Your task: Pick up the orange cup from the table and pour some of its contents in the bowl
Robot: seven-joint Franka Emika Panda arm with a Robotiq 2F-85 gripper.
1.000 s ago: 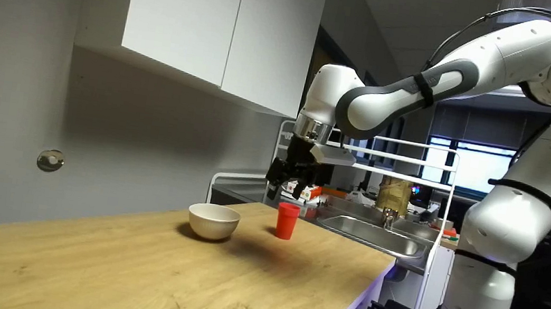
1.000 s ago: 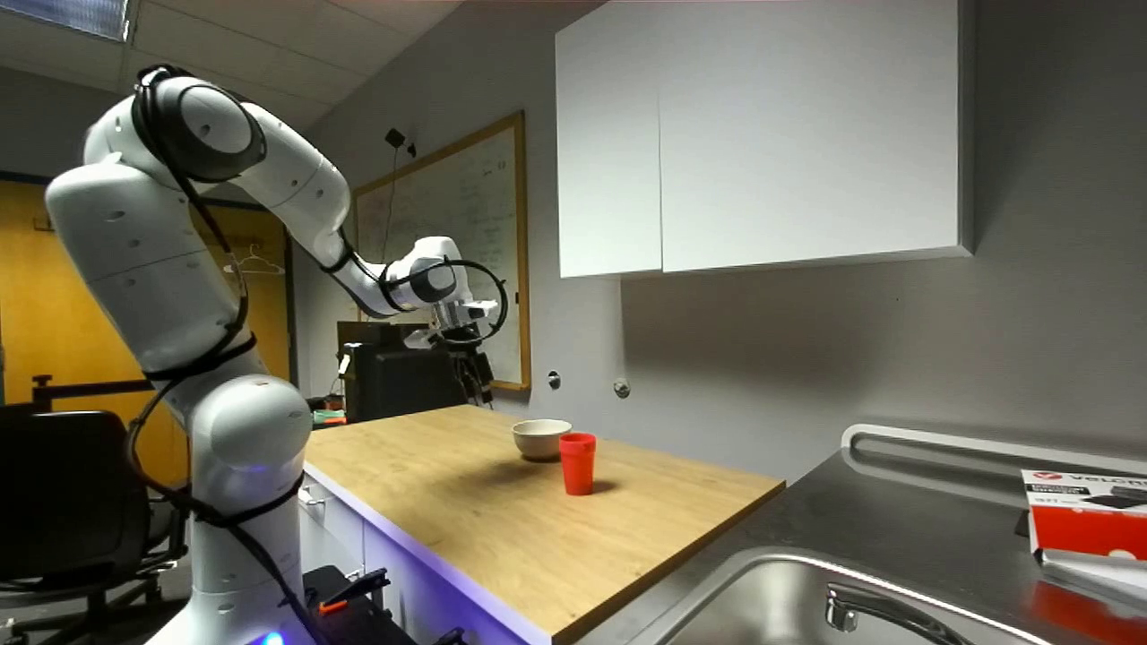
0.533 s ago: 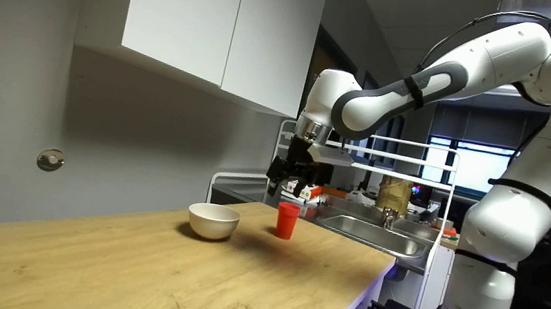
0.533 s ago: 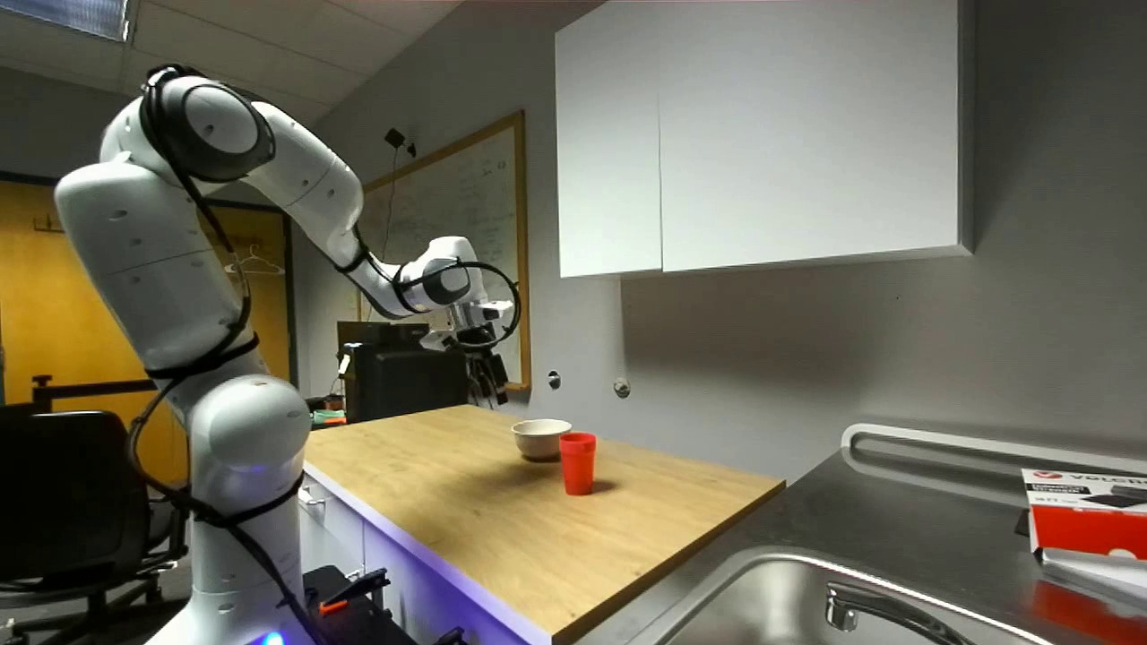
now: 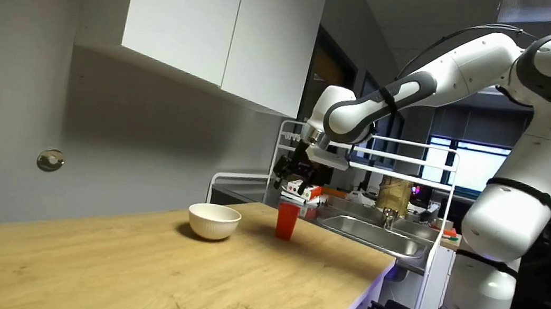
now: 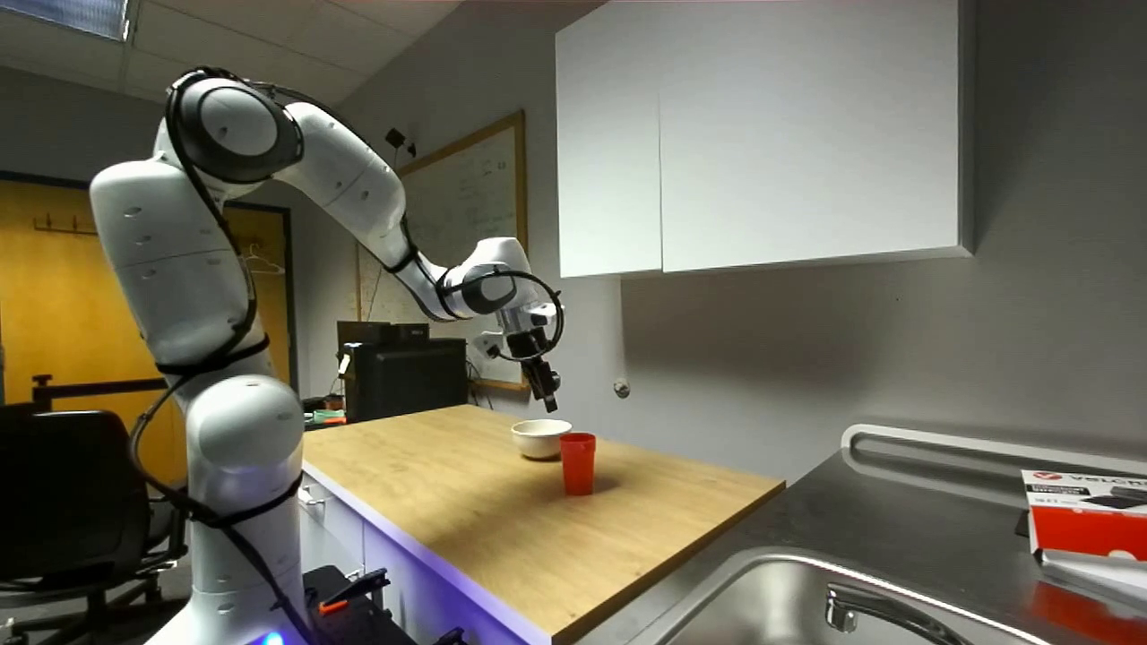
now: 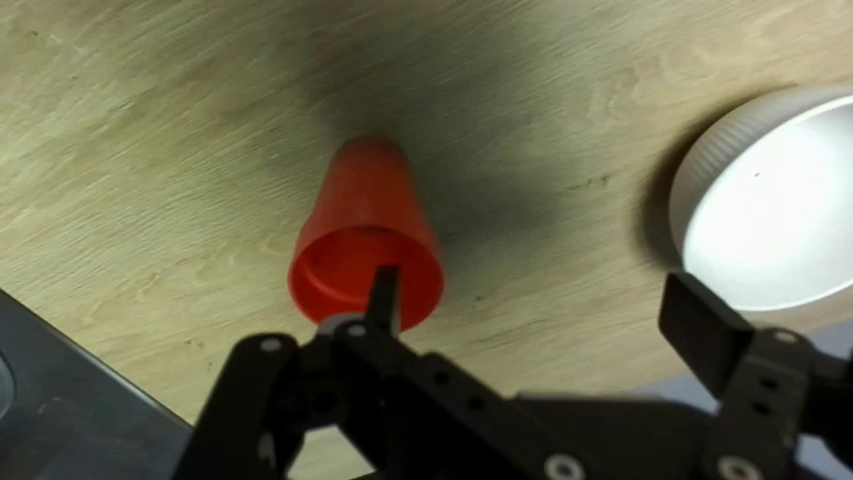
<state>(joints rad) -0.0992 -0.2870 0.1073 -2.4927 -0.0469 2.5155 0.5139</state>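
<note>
The orange cup (image 5: 287,221) stands upright on the wooden table (image 5: 132,274) and also shows in an exterior view (image 6: 578,466) and the wrist view (image 7: 370,193). I cannot make out contents in it. The white bowl (image 5: 213,222) stands apart from it, also in an exterior view (image 6: 536,441) and at the right of the wrist view (image 7: 766,220). My gripper (image 7: 543,310) is open and empty, above the table. In the wrist view one finger overlaps the cup's mouth and the other the bowl's edge. Both exterior views show the gripper (image 5: 290,184) higher than the cup's rim.
A wall cabinet (image 5: 183,9) hangs above the table's back. A steel sink (image 5: 376,235) and dark counter (image 6: 896,511) adjoin the table's end beyond the cup. A white rack (image 5: 444,168) stands by the sink. A red-and-white box (image 6: 1086,515) lies on the counter.
The arm has swung toward the sink end, and the gripper has moved right in an exterior view. The cup and bowl have not moved. The gripper's shadow now falls over the cup.
</note>
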